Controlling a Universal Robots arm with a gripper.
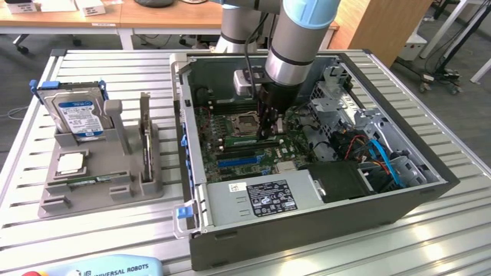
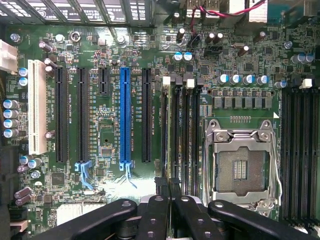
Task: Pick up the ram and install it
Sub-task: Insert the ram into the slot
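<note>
My gripper [image 1: 270, 132] reaches down into the open computer case [image 1: 399, 201], just beside the empty processor socket [image 1: 244, 123]. In the wrist view the two dark fingers [image 2: 155, 210] are shut on the ram [image 2: 172, 135], a slim green stick seen edge-on. It stands upright along the black memory slots [image 2: 189, 140] next to the socket [image 2: 242, 160]. I cannot tell whether it is seated in its slot or only resting over it.
A grey fixture [image 1: 100, 198] on the exterior view's left holds a silver hard drive [image 1: 77, 115] with a blue label, a small square chip [image 1: 71, 163] and another green stick [image 1: 84, 183]. Cables [image 1: 383, 158] and a drive cage fill the case's right side.
</note>
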